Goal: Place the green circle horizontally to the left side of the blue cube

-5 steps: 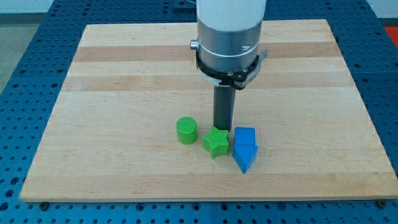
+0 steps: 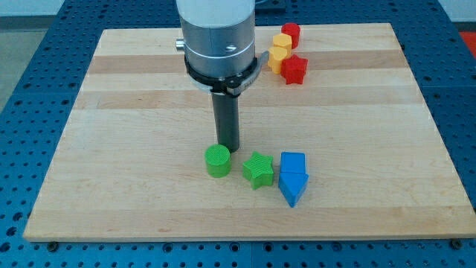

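The green circle (image 2: 218, 160), a short green cylinder, sits low on the wooden board (image 2: 134, 89), left of centre. My tip (image 2: 227, 150) stands just behind it at its upper right, touching or nearly touching it. A green star (image 2: 258, 170) lies to the circle's right. The blue cube (image 2: 293, 164) sits right of the star, joined at its lower side to a blue pointed block (image 2: 292, 189). So the star lies between the circle and the blue cube.
At the view's top right are a red cylinder (image 2: 290, 33), two yellow blocks (image 2: 279, 48) stacked in a row, and a red star (image 2: 294, 69). The arm's wide grey body (image 2: 219, 41) rises above the rod. The board lies on a blue perforated table.
My tip has moved left, from behind the green star to behind the green circle. The circle has shifted slightly left and down. The arm's move uncovered the red and yellow blocks.
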